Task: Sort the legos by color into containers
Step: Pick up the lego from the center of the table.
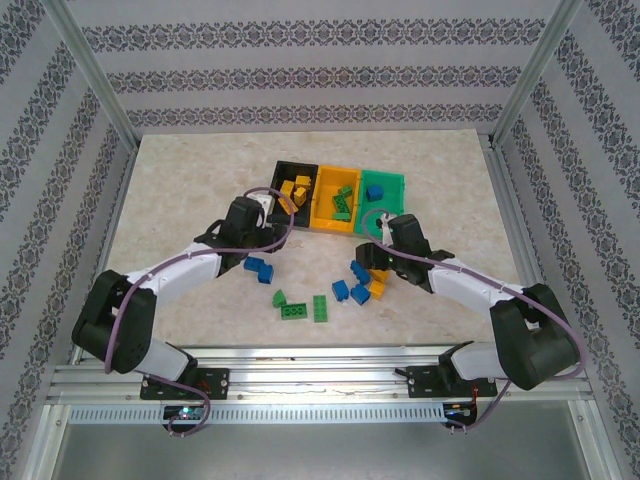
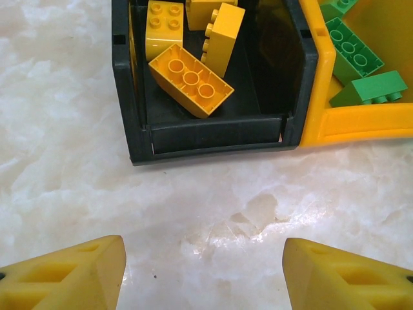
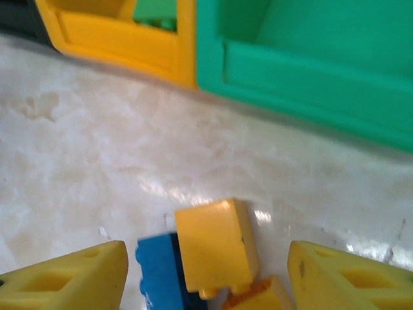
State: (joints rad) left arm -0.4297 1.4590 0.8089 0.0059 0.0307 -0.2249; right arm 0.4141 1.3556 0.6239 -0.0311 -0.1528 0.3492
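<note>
Our left end effector hangs with fingers apart over bare worktop, just before the black bin, which holds yellow bricks. Our right end effector is likewise spread, with a yellow brick and a blue brick lying unclamped between its fingers. We see green bricks in the yellow-orange bin, the green bin beside it, and loose legos on the worktop.

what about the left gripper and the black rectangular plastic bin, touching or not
Apart. The left wrist view shows bare marble table between the open left gripper and the black bin's near wall.
</note>
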